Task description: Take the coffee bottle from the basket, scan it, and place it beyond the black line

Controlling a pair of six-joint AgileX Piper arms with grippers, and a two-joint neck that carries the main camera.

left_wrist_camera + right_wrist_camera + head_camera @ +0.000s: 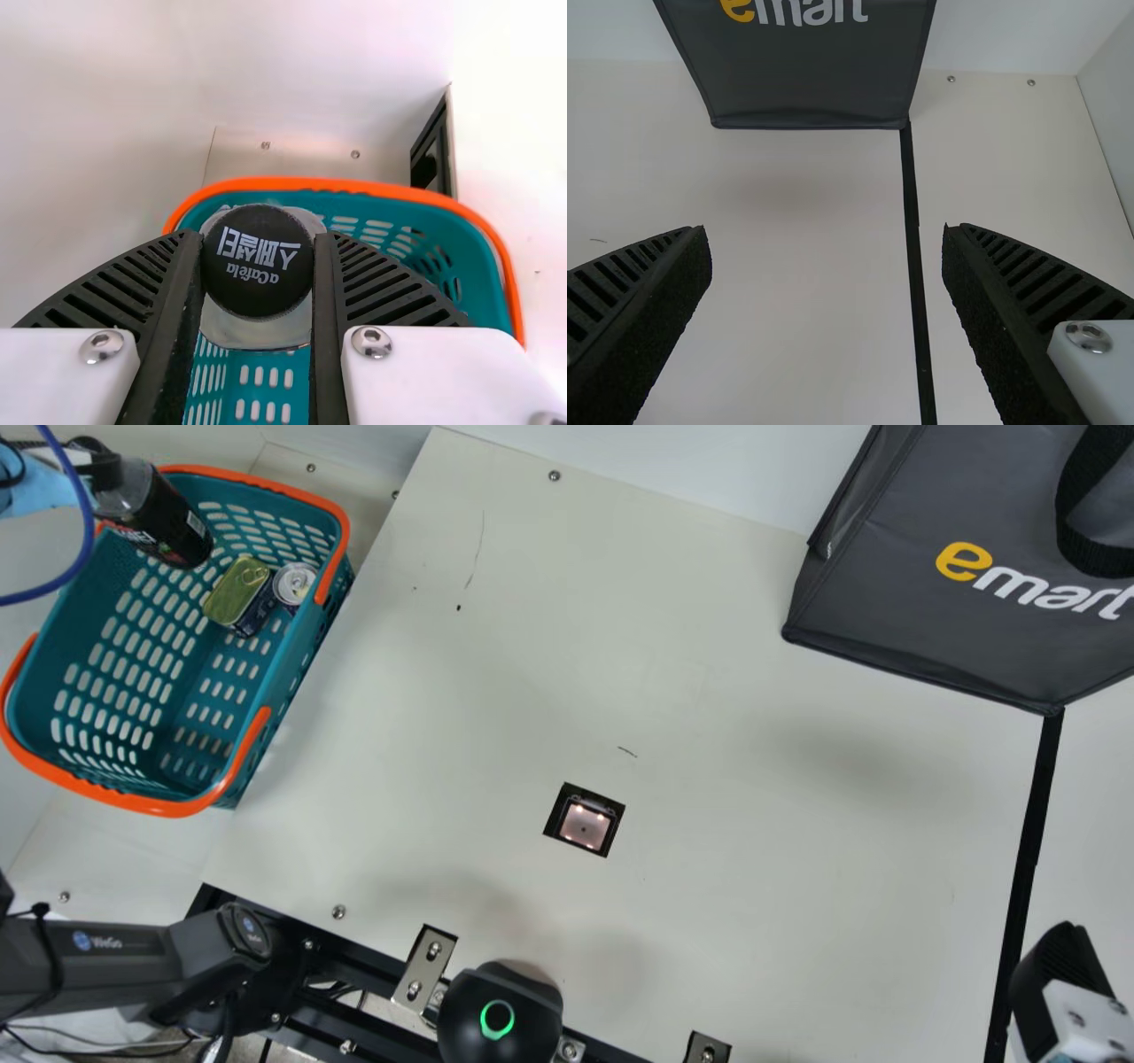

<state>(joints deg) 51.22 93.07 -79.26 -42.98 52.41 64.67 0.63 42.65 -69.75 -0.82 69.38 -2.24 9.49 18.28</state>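
"How are the grippers standing?"

"The left gripper (104, 469) is closed in on the black cap (257, 261) of the coffee bottle (168, 524), one finger pressed to each side. The right gripper (1059, 967) has its fingers spread wide with nothing between them."

"And around them, biggest first?"

"The cream surface (709, 646) stretches between the two. Ahead of the right gripper stands a dark grey bag (904, 602) with a black handle."

"What's under the left one?"

"A teal basket (301, 664) with an orange rim. Past it, over by the right gripper, the black line (1030, 824) runs from the bag's lower corner; in the right wrist view it passes between the open fingers."

"So where exactly is the bottle?"

"Below the left gripper, tilted, its dark body over the basket's inside. I can't tell whether its base touches anything."

"Anything smaller?"

"A lit scanner window (585, 825), set into the surface between the grippers. Then a flat tin (237, 592) in the basket, on the right gripper's side of the bottle, and just beside it a silver-topped can (294, 584), slightly closer to the right gripper."
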